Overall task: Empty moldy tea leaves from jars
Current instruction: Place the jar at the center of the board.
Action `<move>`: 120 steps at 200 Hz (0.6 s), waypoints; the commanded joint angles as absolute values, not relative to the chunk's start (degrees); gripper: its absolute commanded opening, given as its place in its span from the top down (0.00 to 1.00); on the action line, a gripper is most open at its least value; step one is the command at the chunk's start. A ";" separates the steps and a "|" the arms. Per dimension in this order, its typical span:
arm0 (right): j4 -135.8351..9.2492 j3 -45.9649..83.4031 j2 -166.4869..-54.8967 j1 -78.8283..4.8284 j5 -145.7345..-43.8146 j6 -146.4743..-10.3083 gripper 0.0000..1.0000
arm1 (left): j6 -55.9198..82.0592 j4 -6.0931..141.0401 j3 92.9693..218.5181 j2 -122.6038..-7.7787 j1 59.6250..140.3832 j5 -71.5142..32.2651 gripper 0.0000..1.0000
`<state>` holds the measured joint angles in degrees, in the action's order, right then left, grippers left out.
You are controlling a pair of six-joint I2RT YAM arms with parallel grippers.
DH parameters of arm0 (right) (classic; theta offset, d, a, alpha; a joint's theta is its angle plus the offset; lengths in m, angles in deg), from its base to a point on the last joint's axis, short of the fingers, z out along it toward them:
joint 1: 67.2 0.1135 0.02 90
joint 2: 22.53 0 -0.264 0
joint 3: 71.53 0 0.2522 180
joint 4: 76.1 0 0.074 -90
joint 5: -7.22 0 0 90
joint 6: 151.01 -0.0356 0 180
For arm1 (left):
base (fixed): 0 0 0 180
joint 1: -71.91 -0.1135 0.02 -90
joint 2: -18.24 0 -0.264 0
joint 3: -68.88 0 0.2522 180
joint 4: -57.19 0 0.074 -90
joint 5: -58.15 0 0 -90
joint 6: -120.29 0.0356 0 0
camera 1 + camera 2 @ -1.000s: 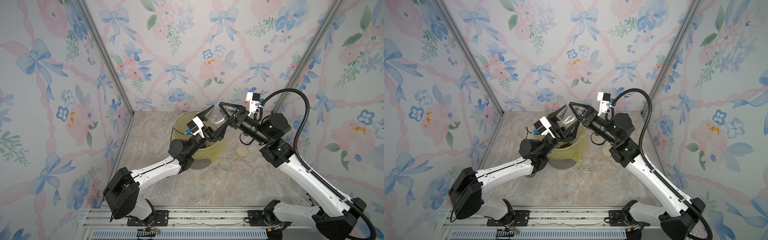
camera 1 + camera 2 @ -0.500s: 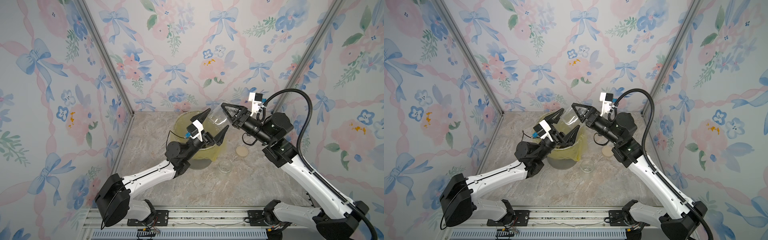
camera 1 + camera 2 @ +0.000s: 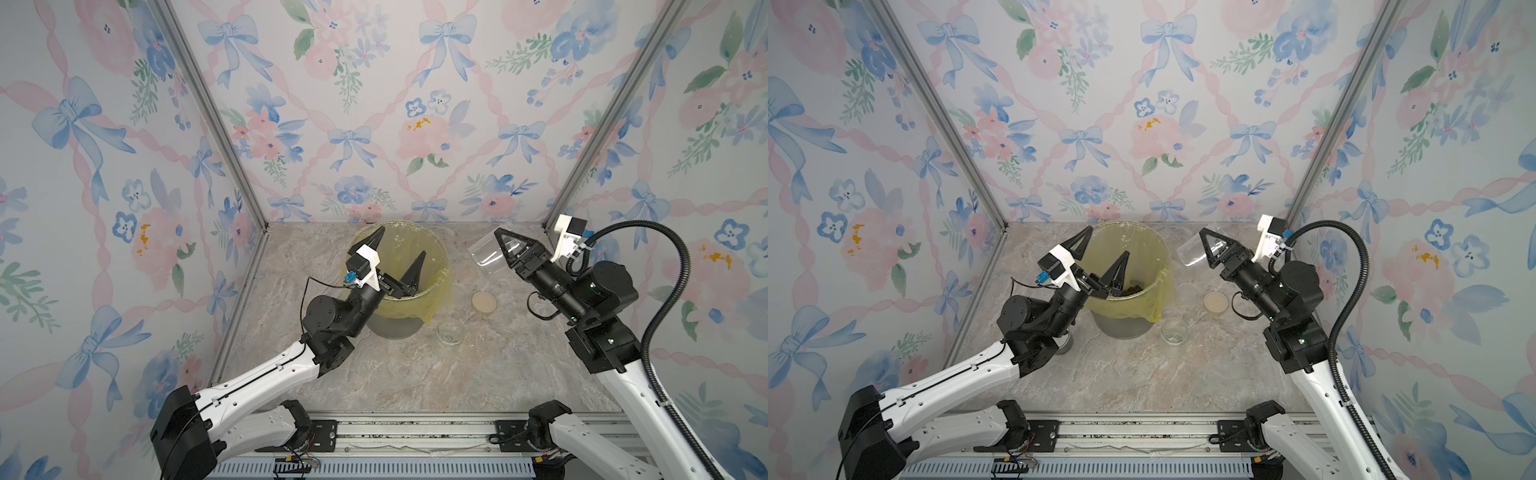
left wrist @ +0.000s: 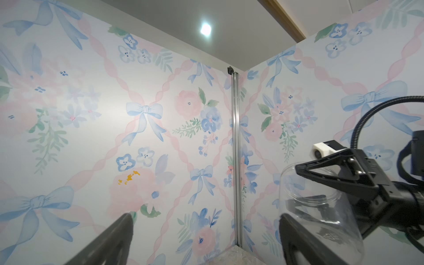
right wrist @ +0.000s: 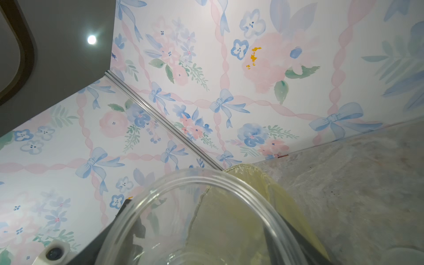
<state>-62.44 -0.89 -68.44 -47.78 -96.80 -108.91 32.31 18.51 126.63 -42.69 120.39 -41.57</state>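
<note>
Both top views: marble worktop (image 3: 374, 374) fills the lower centre of frame. Yellow-lined bin (image 3: 392, 326) stands at centre, near the back wall. My left end effector (image 3: 402, 241) hangs over the bin mouth, jaws spread wide, nothing between them. My right end effector (image 3: 503, 249), right of centre, grips a clear held jar (image 3: 482, 253), tilted, mouth away from my wrist. Upright jar (image 3: 449, 332) sits on the worktop lower right of the bin. A faint third jar (image 3: 459, 291) is just beside the bin. Tan lid (image 3: 483, 301) lies flat near both. Moldy tea leaves (image 3: 1133, 289): a dark clump inside the bin.
</note>
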 commanded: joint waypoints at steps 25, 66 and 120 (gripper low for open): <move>-51.31 -10.31 -60.40 -48.18 -90.21 -94.14 0.12 | 24.03 26.68 121.71 -38.30 114.93 -47.65 0.02; -49.03 -18.36 -54.73 -47.21 -84.90 -88.68 0.14 | 17.13 34.17 118.85 -33.51 110.68 -54.92 0.02; -51.93 -31.18 -47.89 -44.01 -73.35 -83.69 0.14 | 13.42 41.75 114.88 -23.91 107.00 -59.66 0.02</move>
